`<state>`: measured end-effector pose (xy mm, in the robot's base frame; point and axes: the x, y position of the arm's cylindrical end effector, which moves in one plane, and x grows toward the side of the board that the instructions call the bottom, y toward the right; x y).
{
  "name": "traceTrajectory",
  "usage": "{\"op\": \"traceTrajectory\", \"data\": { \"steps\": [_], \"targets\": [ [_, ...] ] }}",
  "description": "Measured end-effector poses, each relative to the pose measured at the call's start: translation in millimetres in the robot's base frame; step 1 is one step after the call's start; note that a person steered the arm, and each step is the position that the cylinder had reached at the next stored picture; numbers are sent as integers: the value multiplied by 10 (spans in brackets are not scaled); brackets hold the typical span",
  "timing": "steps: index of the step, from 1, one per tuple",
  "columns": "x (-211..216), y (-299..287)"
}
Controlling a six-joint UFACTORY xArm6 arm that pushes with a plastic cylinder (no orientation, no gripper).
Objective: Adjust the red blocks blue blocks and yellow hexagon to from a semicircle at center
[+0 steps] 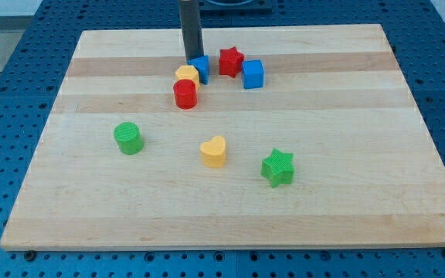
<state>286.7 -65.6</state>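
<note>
My tip (191,59) stands at the view's upper middle, touching the upper left side of a blue block (201,69). A yellow hexagon (187,76) sits just below left of that blue block. A red cylinder (185,94) lies right below the hexagon. A red star (231,61) is right of the blue block, and a blue cube (253,74) is right of the star. These five blocks form a loose arc.
A green cylinder (128,138) sits at the view's left middle. A yellow heart (214,151) lies near the centre bottom. A green star (277,167) is to its right. The wooden board (361,208) lies on a blue perforated table.
</note>
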Motion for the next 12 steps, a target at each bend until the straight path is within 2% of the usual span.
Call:
{"op": "traceTrajectory", "data": {
  "steps": [2,3,4,7,8,9,10,11,12],
  "targets": [
    [-101,25],
    [-463,23],
    [-545,532],
    [12,657],
    [1,662],
    [-190,955],
    [7,1514],
    [462,1604],
    [522,1603]
  ]
}}
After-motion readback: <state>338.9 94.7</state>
